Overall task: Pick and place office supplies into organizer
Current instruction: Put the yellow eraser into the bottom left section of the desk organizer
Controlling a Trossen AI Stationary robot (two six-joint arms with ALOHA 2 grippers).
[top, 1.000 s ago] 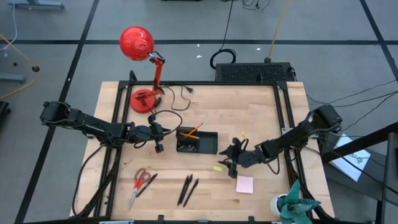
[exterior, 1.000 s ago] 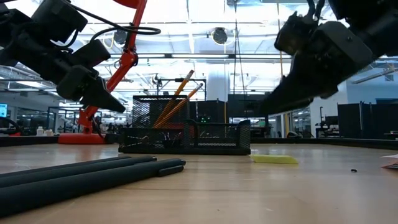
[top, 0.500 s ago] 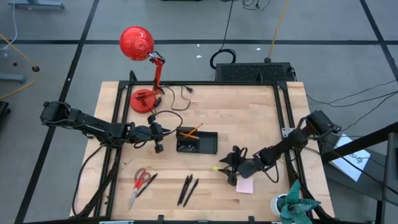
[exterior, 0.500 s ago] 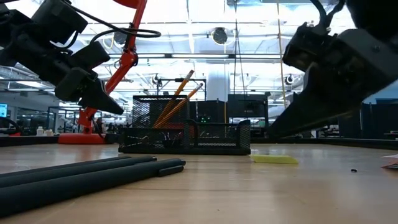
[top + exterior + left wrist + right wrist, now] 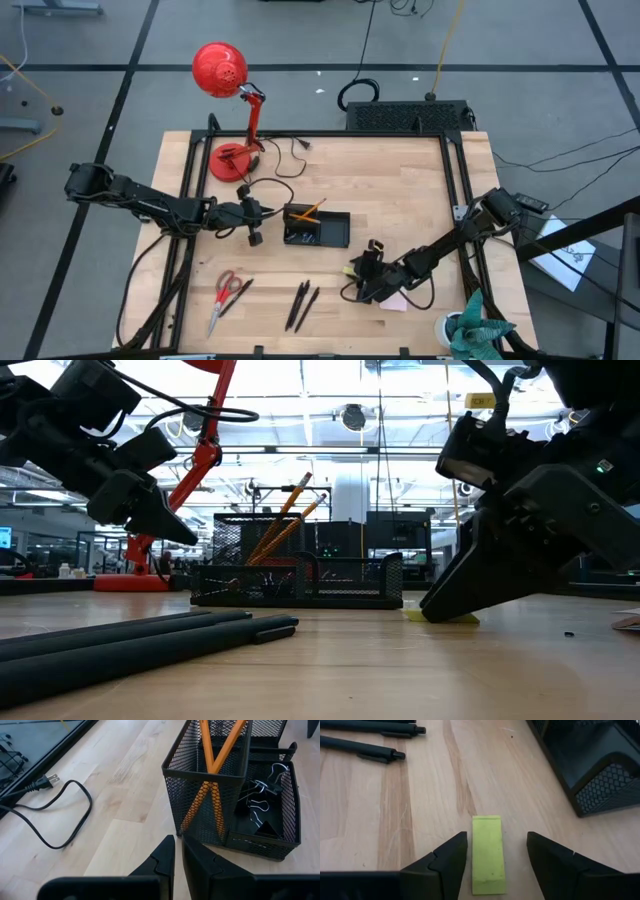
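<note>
Lowered and shifted toward seven o'clock since the earlier frame, the right gripper [image 5: 492, 851] is now spread astride the flat yellow-green rectangular piece [image 5: 488, 854] lying on the wooden table [image 5: 400, 180]. That piece is found at five o'clock of the black mesh organizer [image 5: 317, 228], near it. The left gripper [image 5: 178, 854], pressed together, is held at the organizer's nine o'clock side.

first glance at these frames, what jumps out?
The bright red desk lamp at the table's far left corner grabs the eye first. Next, the right hand, down at the wooden table top with open fingers either side of a flat yellow-green rectangular piece. Mid-table, two orange pencils stand crossed in the black mesh organizer, the left hand shut beside it.
</note>
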